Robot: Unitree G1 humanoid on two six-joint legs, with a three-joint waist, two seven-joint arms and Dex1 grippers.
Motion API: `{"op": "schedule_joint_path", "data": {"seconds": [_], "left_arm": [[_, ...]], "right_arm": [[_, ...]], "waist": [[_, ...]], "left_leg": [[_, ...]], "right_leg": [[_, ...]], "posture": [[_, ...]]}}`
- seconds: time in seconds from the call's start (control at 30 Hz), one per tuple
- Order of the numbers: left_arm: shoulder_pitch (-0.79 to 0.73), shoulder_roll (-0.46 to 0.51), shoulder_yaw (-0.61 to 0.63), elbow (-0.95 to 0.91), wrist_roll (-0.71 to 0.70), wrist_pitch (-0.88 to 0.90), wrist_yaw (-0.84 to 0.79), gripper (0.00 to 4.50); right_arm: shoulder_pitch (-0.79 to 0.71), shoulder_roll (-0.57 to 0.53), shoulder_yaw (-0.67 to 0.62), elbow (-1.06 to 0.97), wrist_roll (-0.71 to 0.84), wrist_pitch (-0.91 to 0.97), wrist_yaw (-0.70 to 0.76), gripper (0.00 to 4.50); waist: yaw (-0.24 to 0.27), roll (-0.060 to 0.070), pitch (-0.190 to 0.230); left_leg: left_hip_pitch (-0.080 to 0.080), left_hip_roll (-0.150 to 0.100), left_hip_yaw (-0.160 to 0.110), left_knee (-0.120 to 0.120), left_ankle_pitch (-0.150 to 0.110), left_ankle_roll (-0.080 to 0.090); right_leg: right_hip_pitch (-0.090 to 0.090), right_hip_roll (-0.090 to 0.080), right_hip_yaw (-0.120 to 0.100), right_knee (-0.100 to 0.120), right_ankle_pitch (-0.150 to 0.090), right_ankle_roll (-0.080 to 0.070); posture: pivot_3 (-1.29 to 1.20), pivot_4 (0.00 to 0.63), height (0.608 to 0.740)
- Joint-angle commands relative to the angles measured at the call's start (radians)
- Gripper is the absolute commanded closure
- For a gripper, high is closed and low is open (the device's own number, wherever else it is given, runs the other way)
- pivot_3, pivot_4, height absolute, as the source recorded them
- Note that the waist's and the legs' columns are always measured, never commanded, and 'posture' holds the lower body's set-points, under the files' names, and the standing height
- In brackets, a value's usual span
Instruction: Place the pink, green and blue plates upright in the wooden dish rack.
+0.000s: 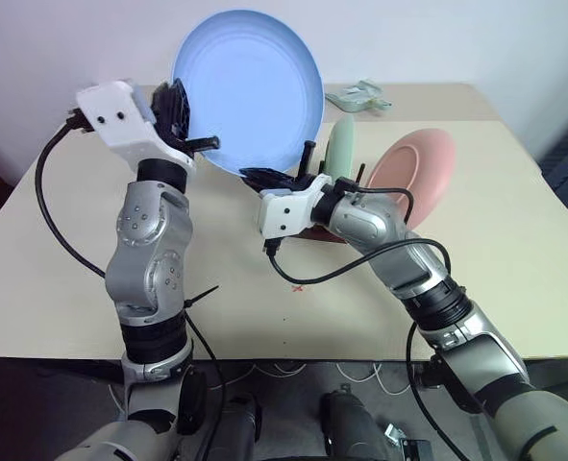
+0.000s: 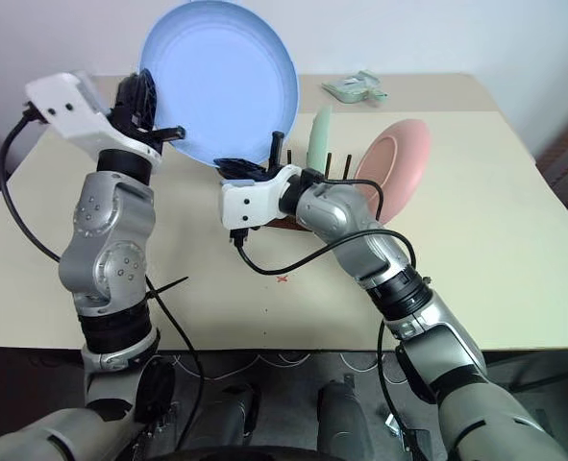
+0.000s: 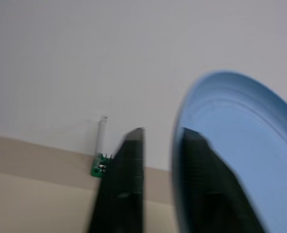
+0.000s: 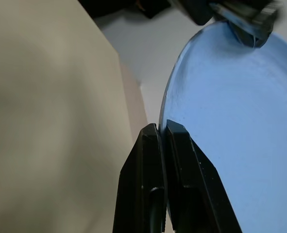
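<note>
**Blue plate mid-handover above the rack**

Beige table (image 1: 514, 240) carries the wooden dish rack (image 1: 308, 230), green plate (image 1: 339, 149) and pink plate (image 1: 413, 173) already upright. I hold the blue plate (image 1: 250, 86) aloft; it could slip if the shut right claw (image 4: 162, 133) pinches its rim weakly, since the left claw (image 3: 160, 145) stands parted around it.

Smooth, softly glossy plastic-looking blue plate (image 1: 250, 88); likewise matt-sheened pink plate (image 1: 413, 176) and green plate (image 1: 340, 146). Dark wooden rack (image 2: 288, 219). Matt beige table (image 1: 514, 240). Matt black ribbed plastic fingers (image 3: 128, 184).
</note>
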Motion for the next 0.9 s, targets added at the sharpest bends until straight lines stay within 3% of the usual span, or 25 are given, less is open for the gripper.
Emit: {"op": "schedule_joint_path", "data": {"seconds": [0.03,0.13,0.27,0.43,0.63,0.9], "left_arm": [[-0.039,0.043,0.106,0.020,-0.003,-0.075,0.048,1.49],[-0.044,0.096,0.178,0.081,0.036,-0.128,0.105,0.03],[-0.002,0.189,0.195,0.163,0.066,-0.176,0.069,0.03],[0.184,0.330,0.122,0.268,0.106,-0.237,-0.145,0.03],[0.331,0.324,0.042,0.271,0.059,-0.278,-0.319,0.03],[0.463,0.350,-0.120,0.191,0.048,-0.313,-0.560,0.03]], "right_arm": [[-0.015,0.014,-0.026,-0.030,0.015,-0.022,-0.012,4.50],[-0.009,0.026,-0.031,-0.037,0.034,-0.026,-0.001,4.50],[-0.006,0.053,-0.049,-0.044,0.072,-0.005,0.001,4.50],[0.010,0.158,-0.135,-0.107,0.231,0.142,0.002,4.50],[0.017,0.233,-0.202,-0.160,0.359,0.278,-0.010,4.50],[0.021,0.406,-0.394,-0.244,0.712,0.604,-0.103,4.50]], "waist": [[0.001,0.000,0.000],[0.000,0.000,0.000],[-0.001,0.000,0.000],[-0.001,0.000,0.000],[0.004,0.000,0.000],[-0.003,0.001,0.000]], "left_leg": [[0.000,0.000,0.000,0.000,0.000,0.000],[0.000,0.000,0.000,0.000,0.000,0.000],[0.000,0.000,0.000,0.000,0.000,0.000],[0.000,0.000,0.000,0.000,0.000,0.000],[0.000,0.000,-0.002,-0.001,0.000,0.000],[0.000,0.001,-0.002,-0.004,-0.002,0.003]], "right_leg": [[0.000,0.000,0.000,0.000,0.000,0.000],[0.000,0.000,0.000,0.000,0.000,0.000],[0.000,0.000,0.000,0.000,0.000,0.000],[0.000,0.000,0.000,0.001,0.000,0.000],[0.000,0.000,0.000,0.001,0.000,-0.001],[-0.003,0.001,0.000,0.003,0.001,-0.002]], "posture": [[0.00,0.150,0.740],[0.00,0.150,0.740],[0.00,0.150,0.740],[0.00,0.150,0.740],[0.00,0.150,0.740],[0.00,0.150,0.740]]}}
